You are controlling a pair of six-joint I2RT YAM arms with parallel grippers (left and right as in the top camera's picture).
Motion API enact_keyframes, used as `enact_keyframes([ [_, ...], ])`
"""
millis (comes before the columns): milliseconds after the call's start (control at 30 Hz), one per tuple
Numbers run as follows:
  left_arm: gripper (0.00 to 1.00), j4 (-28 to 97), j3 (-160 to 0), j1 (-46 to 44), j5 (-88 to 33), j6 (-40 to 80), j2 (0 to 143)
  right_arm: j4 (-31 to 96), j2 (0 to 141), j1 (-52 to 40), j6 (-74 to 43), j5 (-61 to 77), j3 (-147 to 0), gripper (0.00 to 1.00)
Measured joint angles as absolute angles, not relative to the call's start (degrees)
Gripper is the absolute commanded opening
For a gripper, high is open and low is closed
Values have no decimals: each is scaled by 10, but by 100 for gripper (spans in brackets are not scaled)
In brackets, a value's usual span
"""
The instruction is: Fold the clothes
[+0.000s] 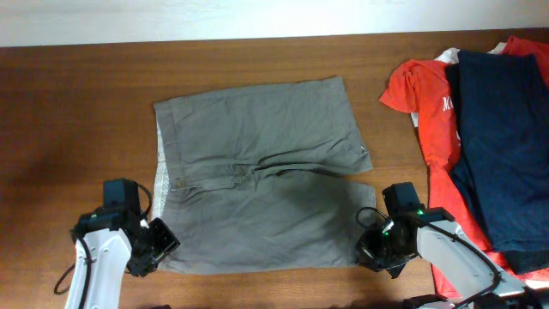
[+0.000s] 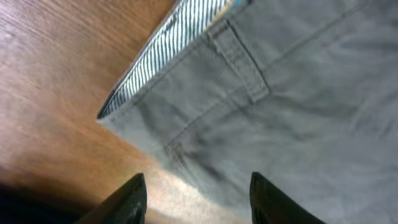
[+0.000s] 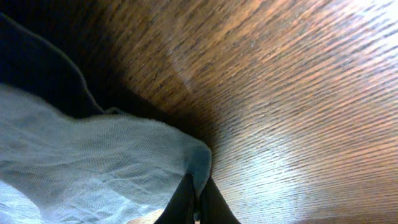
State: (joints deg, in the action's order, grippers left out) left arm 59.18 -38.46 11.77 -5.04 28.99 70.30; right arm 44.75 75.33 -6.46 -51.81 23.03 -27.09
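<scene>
Nearest, the left hand [image 2: 198,190] has its fingers apart at the waistband corner of the shorts [image 1: 257,172], the right hand [image 3: 198,202] is pinched together on their hem corner, and they lie spread flat mid-tabletop [image 1: 69,103].

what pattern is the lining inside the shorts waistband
Fine dark-and-white stripes on the waistband lining, clearest in the left wrist view.

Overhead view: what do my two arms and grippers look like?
The left arm and right arm have white rounded links ending in black wrist blocks. A black cable loops beside the left arm; a small green light glows on the right wrist. The wrist views show black, tapered gripper fingers.
</scene>
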Motion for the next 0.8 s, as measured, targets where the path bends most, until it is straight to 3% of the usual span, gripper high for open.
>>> enact_keyframes([
  [367, 54, 578, -369, 118, -40, 344, 703, 448, 753, -65, -505, 230, -271, 4],
  [467, 63, 578, -369, 118, -21, 385, 703, 445, 753, -65, -505, 233, -270, 6],
  [800, 63, 578, -344, 131, 22, 479, 703, 433, 754, -65, -505, 246, -267, 10],
])
